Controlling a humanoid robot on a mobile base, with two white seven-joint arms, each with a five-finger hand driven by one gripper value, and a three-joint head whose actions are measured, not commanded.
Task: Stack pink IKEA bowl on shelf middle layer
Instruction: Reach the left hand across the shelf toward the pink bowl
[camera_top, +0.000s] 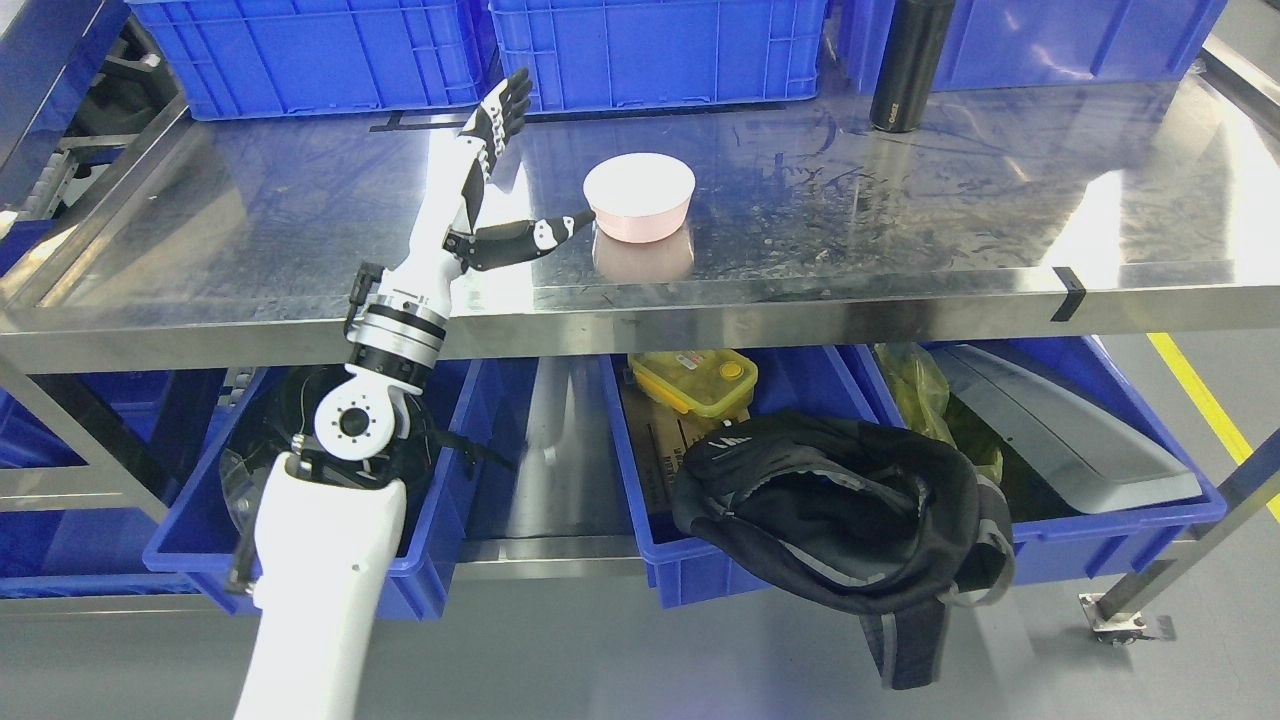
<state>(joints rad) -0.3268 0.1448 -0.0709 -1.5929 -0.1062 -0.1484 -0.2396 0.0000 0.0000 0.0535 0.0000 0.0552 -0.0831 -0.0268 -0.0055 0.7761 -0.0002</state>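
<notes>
Fingers (505, 105) of the left hand (490, 180) spread wide and straight, pointing far along the shelf (300, 230); nothing held. Thumb (555, 230) juts out to the right, tip at or just touching the near-left wall of the bowl (640, 198); contact too fine to call.

Bowl: pink, white inside, upright, mouth up, alone on the steel shelf about mid-width, well apart from the black bottle (908, 65) at far right and the blue crates (650, 50) along the far edge. Round, so no long axis to line up with.

Key relation: bowl lies directly right of the open palm, between thumb and fingers in depth. Left hand is the only one in view, so it is the working one. Closing looks to need a small shift right, so the fingers wrap the far wall while the thumb takes the near one. Risk: thumb nudges the bowl away on slick steel.
</notes>
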